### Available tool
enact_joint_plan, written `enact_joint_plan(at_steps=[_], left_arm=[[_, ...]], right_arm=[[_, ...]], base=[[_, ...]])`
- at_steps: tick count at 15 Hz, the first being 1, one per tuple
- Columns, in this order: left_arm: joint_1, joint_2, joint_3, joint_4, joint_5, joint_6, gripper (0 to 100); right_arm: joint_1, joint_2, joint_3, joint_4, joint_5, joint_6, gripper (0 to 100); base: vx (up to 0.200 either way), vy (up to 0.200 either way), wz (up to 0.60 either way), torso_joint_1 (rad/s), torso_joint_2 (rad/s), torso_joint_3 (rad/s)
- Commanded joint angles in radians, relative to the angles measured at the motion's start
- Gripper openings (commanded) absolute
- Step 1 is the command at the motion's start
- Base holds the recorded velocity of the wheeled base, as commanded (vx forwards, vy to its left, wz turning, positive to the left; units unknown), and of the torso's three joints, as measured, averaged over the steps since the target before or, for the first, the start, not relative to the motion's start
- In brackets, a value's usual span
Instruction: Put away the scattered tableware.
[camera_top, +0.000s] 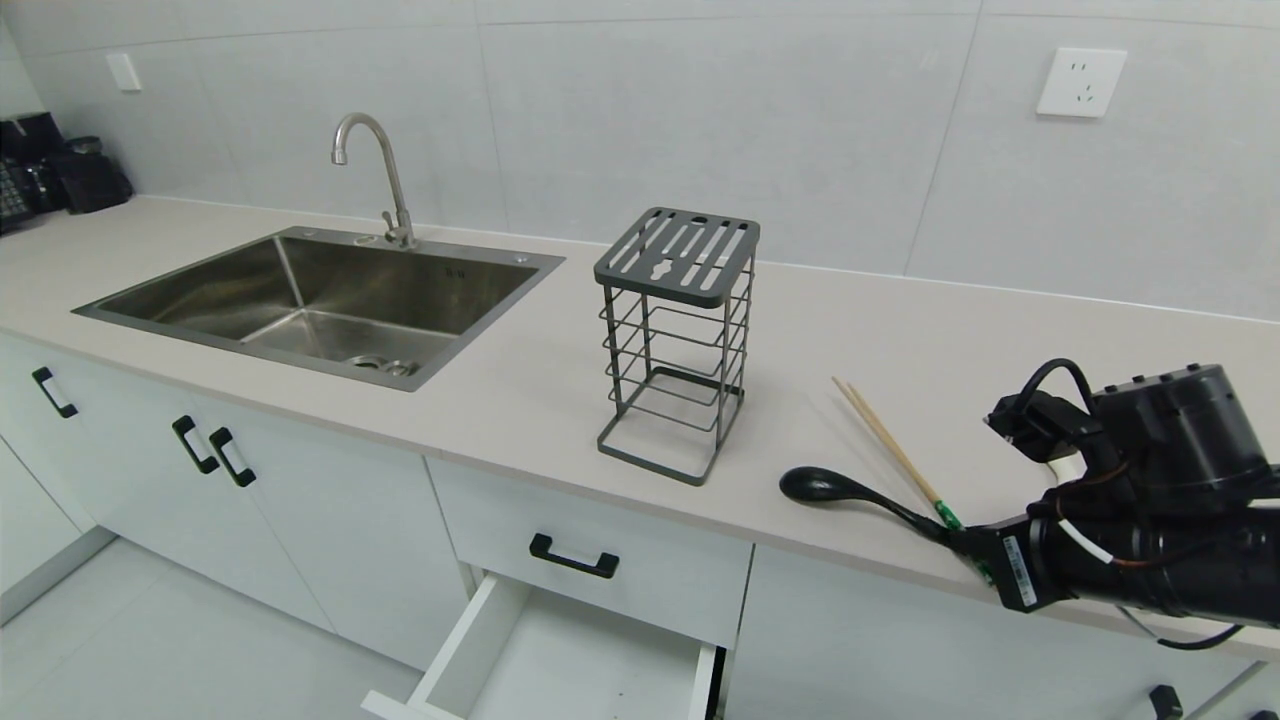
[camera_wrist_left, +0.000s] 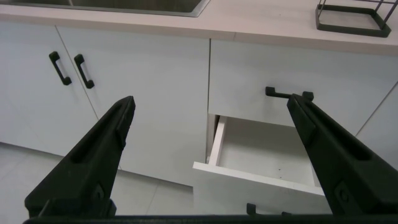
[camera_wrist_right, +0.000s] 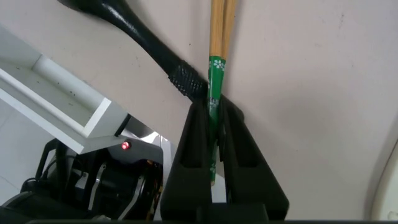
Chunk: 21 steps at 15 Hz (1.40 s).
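- Chopsticks (camera_top: 890, 445) lie as a pair on the surface (camera_top: 500, 380), near its front edge and to the right of the wire rack (camera_top: 675, 340). Their green-painted ends sit between the fingers of the right gripper (camera_wrist_right: 216, 112), which is pressed together on them.
- The grip is near the end of the sticks. On a lift, the long free part could sag or swing, or one stick could slide out.
- A black spoon (camera_top: 870, 497) lies just beside them, and the ridged end of its handle touches one finger of the right gripper. A lift or pull could drag the spoon along or push it off the front edge.
- Swung wide, the free tips could catch the rack.
- The left gripper (camera_wrist_left: 211, 102) is held nearly level above counter height in front of the cupboards with its fingers wide apart and holding nothing. It faces the open drawer (camera_wrist_left: 261, 155), so it may get in the way if the sticks go there.
- The fingers hide the stick ends, so whether both sticks are truly pinched is hard to tell.
- The right wrist view cuts off the spoon's bowl, and the drawer's inside shows only in part.
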Motion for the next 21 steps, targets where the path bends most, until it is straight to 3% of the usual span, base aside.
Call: enact_joint_plan(at_steps=[1, 9, 19, 21], left_arm=[[0.0, 0.001, 0.0, 0.0, 0.001, 0.0, 100], [0.0, 0.001, 0.0, 0.0, 0.001, 0.0, 100], [0.0, 0.001, 0.0, 0.0, 0.001, 0.0, 100], [0.0, 0.001, 0.0, 0.0, 0.001, 0.0, 100]], right_arm=[[-0.01, 0.013, -0.002, 0.004, -0.003, 0.0, 0], [-0.078, -0.004, -0.025, 0.002, -0.005, -0.002, 0], [-0.072, -0.059, -0.055, 0.002, -0.003, -0.016, 0], [-0.053, -0.137, -0.057, 0.002, 0.001, -0.082, 0]], base=[[0.0, 0.0, 0.0, 0.0, 0.0, 0.0], [0.0, 0.0, 0.0, 0.0, 0.0, 0.0], [0.0, 0.0, 0.0, 0.0, 0.0, 0.0], [0.0, 0.0, 0.0, 0.0, 0.0, 0.0]])
